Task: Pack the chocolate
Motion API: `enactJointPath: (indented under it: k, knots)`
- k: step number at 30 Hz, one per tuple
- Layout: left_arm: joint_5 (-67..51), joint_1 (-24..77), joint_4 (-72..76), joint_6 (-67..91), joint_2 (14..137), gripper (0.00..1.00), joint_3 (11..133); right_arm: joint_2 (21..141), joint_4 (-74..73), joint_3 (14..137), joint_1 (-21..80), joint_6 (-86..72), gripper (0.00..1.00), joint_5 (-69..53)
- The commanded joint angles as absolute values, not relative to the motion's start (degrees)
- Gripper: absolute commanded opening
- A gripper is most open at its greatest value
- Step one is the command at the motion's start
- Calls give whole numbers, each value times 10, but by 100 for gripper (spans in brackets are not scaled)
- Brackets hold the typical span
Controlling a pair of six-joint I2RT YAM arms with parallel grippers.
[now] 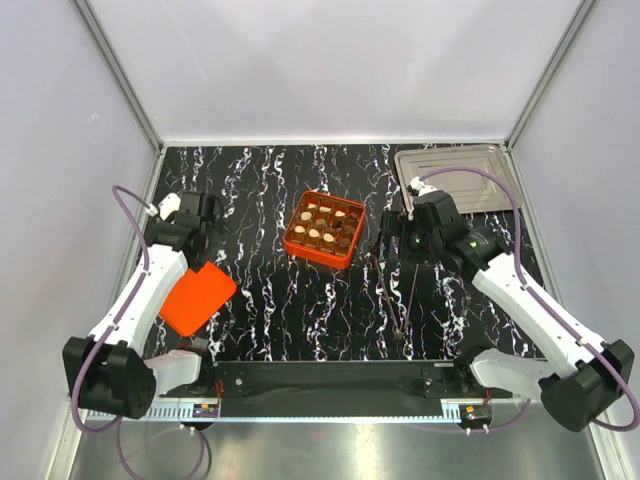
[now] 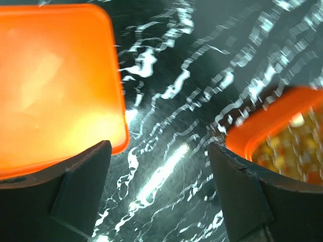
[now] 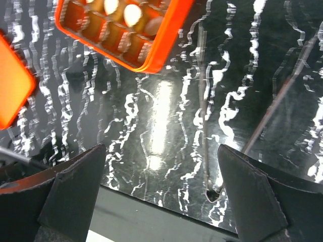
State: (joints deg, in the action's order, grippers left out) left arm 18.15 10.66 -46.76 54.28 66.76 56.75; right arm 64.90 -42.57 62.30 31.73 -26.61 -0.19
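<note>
The chocolate (image 1: 314,233), several cream and dark brown pieces, sits in the cells of the orange grid box (image 1: 297,246) at the table's middle. The pieces also show in the right wrist view (image 3: 132,14) inside the box (image 3: 161,48), and blurred in the left wrist view (image 2: 290,143) in the box (image 2: 262,121). My left gripper (image 1: 200,228) is open and empty left of the box, above bare table (image 2: 159,191). My right gripper (image 1: 397,240) is open and empty right of the box (image 3: 161,194).
A flat orange lid (image 1: 197,297) lies at the left, under my left arm (image 2: 55,85) (image 3: 11,83). Thin metal tongs (image 1: 397,290) lie right of the middle (image 3: 203,101). A silver metal tray (image 1: 450,165) stands at the back right. Walls enclose the table.
</note>
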Motion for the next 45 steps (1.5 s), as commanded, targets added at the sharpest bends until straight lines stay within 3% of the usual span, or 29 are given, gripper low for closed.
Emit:
enactJointPath:
  k: [1, 11, 15, 18, 28, 32, 36, 41, 45]
  knots:
    - [222, 77, -476, 625, 685, 81, 548, 609, -367, 602, 319, -265, 100, -36]
    - [198, 48, -458, 664, 840, 65, 553, 605, -359, 579, 318, -252, 100, -11]
    - [200, 48, -459, 660, 903, 50, 575, 606, -356, 579, 319, -251, 100, -11]
    - [204, 48, -456, 650, 936, 48, 587, 605, -352, 577, 318, -247, 100, -13]
    - [211, 48, -414, 644, 949, 45, 562, 621, -347, 568, 319, -231, 100, -8]
    - [197, 48, -395, 635, 954, 28, 546, 624, -347, 568, 319, -229, 100, -8]
    - [200, 48, -395, 628, 950, 23, 542, 620, -347, 564, 319, -229, 100, -5]
    - [200, 48, -406, 606, 940, 0, 554, 619, -352, 570, 319, -235, 100, -6]
    - [190, 48, -430, 574, 905, 0, 576, 613, -350, 577, 319, -243, 100, -17]
